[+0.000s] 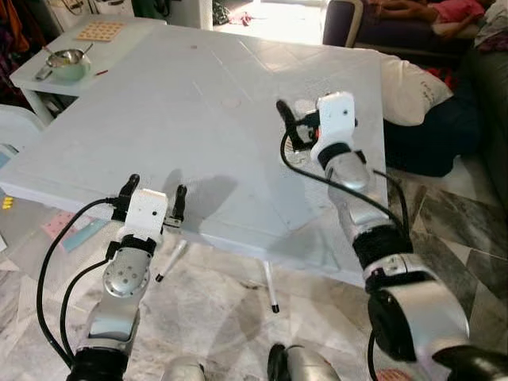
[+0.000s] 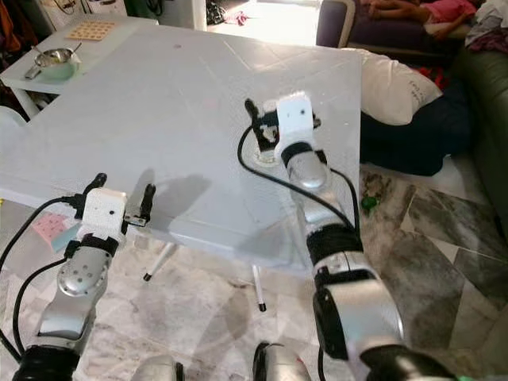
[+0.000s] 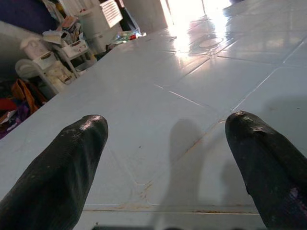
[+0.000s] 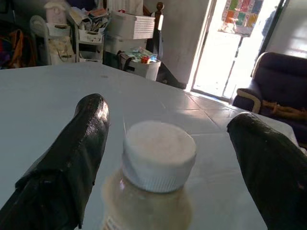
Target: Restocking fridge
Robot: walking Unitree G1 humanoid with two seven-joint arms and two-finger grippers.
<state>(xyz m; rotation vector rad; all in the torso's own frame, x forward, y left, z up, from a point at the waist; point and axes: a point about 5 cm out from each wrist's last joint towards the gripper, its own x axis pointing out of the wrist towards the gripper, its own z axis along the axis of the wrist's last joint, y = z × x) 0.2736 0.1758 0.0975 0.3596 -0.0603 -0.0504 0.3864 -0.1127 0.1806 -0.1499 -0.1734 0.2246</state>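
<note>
Room: a lived-in home with a marble-patterned floor, a dark sofa (image 1: pixel 413 32) along the upper right of the frame, a white cushion (image 1: pixel 409 87) beside it, and a small side table at upper left carrying a metal bowl (image 1: pixel 67 62).

Desk (image 1: pixel 175 119): large, white, tiled top, filling the middle of the frame; its surface is mostly bare.

Bottle (image 4: pixel 153 177): clear, with a white screw cap, holding a pale liquid. It stands upright on the desk at centre right of the head views, largely hidden there behind the right arm. Judged to be the item meant for the fridge.

Right tool (image 4: pixel 165 158): fingers spread wide, one on either side of the bottle's cap, neither touching it. The placement suggests a grasp being lined up at the neck, low enough to close below the cap.

Left tool (image 1: pixel 152 200): fingers apart and empty, poised at the desk's near edge in the lower left of the frame, probably kept clear of the right arm's reach.
</note>
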